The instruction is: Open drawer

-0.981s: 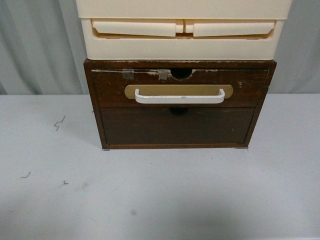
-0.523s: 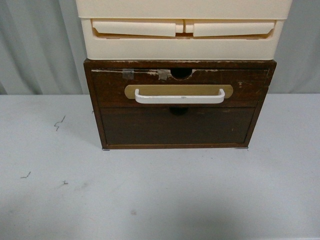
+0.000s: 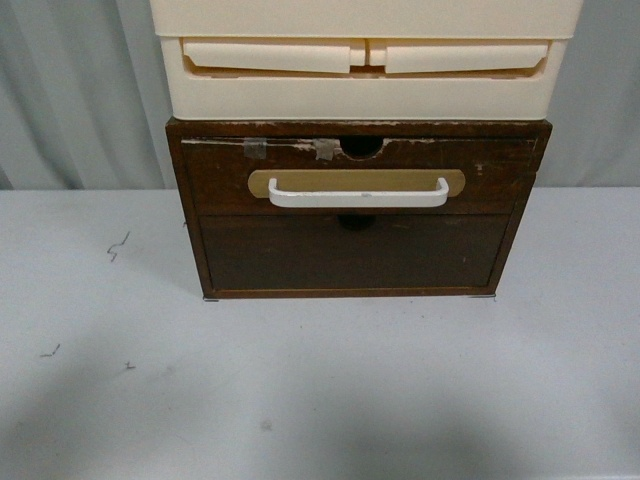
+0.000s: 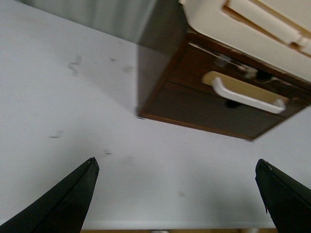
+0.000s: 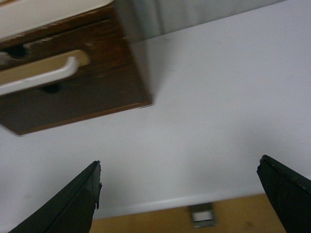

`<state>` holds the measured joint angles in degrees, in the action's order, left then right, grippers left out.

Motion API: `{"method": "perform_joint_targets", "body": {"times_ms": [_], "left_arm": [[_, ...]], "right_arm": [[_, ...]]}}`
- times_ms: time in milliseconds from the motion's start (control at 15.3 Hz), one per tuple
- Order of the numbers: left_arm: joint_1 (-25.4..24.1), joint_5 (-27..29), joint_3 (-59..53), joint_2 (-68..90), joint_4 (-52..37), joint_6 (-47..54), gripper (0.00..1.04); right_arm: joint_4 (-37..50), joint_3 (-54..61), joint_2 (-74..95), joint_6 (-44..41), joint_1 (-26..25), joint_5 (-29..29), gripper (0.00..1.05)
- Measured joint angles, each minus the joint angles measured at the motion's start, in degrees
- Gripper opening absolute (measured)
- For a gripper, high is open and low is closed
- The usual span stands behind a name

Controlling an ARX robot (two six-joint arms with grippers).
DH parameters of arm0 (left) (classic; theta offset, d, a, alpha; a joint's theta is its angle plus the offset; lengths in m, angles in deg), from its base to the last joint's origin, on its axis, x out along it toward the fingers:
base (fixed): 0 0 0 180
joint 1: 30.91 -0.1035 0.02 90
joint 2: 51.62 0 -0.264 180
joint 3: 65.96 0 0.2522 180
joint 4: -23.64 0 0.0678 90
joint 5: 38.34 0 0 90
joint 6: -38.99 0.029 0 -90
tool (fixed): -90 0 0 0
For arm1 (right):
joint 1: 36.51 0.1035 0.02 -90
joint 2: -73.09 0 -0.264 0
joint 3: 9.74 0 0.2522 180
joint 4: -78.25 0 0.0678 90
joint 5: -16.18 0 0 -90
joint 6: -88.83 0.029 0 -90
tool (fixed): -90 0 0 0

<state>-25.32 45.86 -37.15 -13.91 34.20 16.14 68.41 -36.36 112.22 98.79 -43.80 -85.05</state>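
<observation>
Left wrist view: we record the left gripper [image 4: 176, 161], spread wide and holding nothing, above the table [image 4: 73, 111]; right gripper [image 5: 180, 161] likewise. Farther on, the drawer [image 3: 500, 170], closed, in the chest's [image 3: 190, 230] upper slot, white handle [image 3: 358, 197] in front; cream drawers [image 3: 360, 95] on top.

The drawer [image 5: 63, 46] (right wrist view) is partly cropped.

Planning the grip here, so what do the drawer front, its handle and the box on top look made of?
The drawer looks like dark-stained wood, finish scuffed pale along its top edge. The handle looks like glossy white plastic, maybe painted metal. The cream box looks like smooth moulded plastic.
</observation>
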Motion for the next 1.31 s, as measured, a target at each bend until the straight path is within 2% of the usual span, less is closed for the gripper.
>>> {"method": "perform_joint_targets", "body": {"times_ms": [131,262,393,654,720,916,1308], "left_arm": [[5.3,-3.5,2.1,16.7,-13.9,-9.2,0.98],[8.5,-5.6,5.6,30.2,-26.1,-17.3,0.98],[11.1,-6.9,10.1,41.0,-35.5,-23.6,0.98],[13.8,-8.9,18.3,60.9,-46.8,-33.9,0.98],[13.9,-9.6,20.0,63.6,-48.2,-35.2,0.98],[14.1,-10.4,24.3,68.9,-51.1,-38.6,0.98],[14.5,-12.5,31.5,75.1,-50.2,-41.3,0.98]], "right_arm": [[15.1,-2.2,19.3,12.2,2.8,-11.1,0.98],[32.6,-4.8,36.4,27.2,5.4,-17.8,0.98],[45.3,-7.8,47.8,37.4,8.3,-18.1,0.98],[66.6,-16.0,70.2,54.8,14.9,-16.2,0.98],[69.4,-18.0,73.3,57.0,15.7,-15.4,0.98],[69.7,-23.0,78.7,60.8,16.8,-12.7,0.98],[69.8,-32.3,85.6,64.1,18.3,-7.8,0.98]]}}
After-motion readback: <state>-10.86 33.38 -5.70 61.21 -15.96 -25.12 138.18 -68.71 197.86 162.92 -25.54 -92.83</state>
